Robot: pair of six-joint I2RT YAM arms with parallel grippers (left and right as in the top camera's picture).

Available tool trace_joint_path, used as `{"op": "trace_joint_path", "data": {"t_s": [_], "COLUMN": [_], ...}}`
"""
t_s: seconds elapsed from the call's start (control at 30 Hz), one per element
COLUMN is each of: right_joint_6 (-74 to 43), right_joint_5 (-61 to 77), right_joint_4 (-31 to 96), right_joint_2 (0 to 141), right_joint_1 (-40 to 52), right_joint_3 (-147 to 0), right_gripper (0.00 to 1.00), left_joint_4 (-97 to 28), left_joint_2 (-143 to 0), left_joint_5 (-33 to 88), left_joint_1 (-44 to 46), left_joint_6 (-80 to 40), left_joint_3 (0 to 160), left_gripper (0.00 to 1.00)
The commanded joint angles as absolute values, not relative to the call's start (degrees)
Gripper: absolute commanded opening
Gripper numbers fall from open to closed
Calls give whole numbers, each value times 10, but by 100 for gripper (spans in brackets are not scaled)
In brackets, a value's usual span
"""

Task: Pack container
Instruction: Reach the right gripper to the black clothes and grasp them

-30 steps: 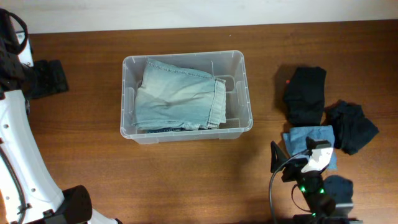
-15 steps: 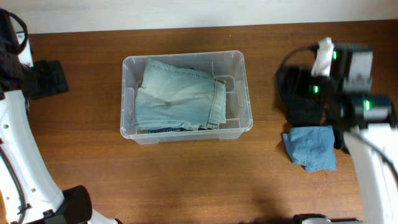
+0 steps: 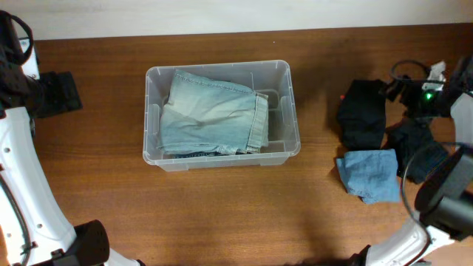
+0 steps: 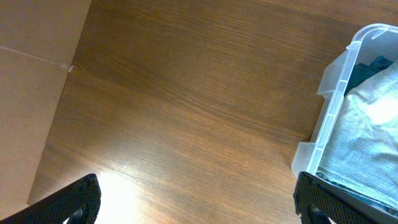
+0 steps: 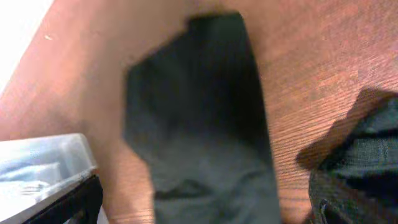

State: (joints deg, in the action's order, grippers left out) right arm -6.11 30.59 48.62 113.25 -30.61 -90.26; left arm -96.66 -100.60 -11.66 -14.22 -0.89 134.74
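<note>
The clear plastic container [image 3: 293, 111] stands mid-table and holds a folded light-denim garment [image 3: 211, 111]. Its rim also shows in the left wrist view [image 4: 336, 93] and the right wrist view [image 5: 43, 155]. A folded black garment [image 3: 362, 114] lies to its right, blurred in the right wrist view [image 5: 199, 124]. My right gripper [image 3: 395, 89] is open and empty, hovering over that black garment [image 5: 199, 211]. My left gripper [image 3: 55, 92] is open and empty above bare table left of the container [image 4: 199, 205].
A second dark crumpled garment [image 3: 420, 151] and a folded light-blue cloth [image 3: 369, 174] lie near the right edge. The dark garment shows in the right wrist view [image 5: 354, 168]. A pale wall or floor strip [image 4: 31, 93] borders the table on the left.
My right arm swung from the front by the blue cloth to the back right and now hovers over the black garment. The left arm and the container have not moved.
</note>
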Motion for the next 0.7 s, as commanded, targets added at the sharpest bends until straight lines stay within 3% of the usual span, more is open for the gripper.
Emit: {"op": "trace_joint_path", "data": {"t_s": [0.0, 0.1, 0.4, 0.47, 0.5, 0.63, 0.67], "right_joint_6": [9, 71, 71, 71, 70, 60, 22], "right_joint_5": [348, 404, 416, 413, 414, 414, 418], "right_joint_4": [483, 469, 425, 424, 424, 434, 453], "right_joint_2": [1180, 1214, 1280, 1280, 1280, 1280, 1276], "right_joint_1": [-308, -302, -286, -277, -273, -270, -271], "right_joint_3": [-911, -911, -911, -911, -911, -911, -915], "right_gripper": [98, 98, 100, 81, 55, 27, 15], "left_joint_4": [-967, -967, -967, -967, -967, -967, -967], "left_joint_2": [-998, -998, -998, -998, -998, -998, -998], "left_joint_5": [-123, -123, -123, -123, -123, -123, -123], "left_joint_1": [-144, -144, -144, -144, -144, -144, -144], "left_joint_6": [-3, -2, -2, -3, -2, -2, -2], "left_joint_3": [1350, 1350, 1350, 1350, 1350, 1350, 1350], "left_gripper": [99, 99, 99, 99, 99, 99, 99]}}
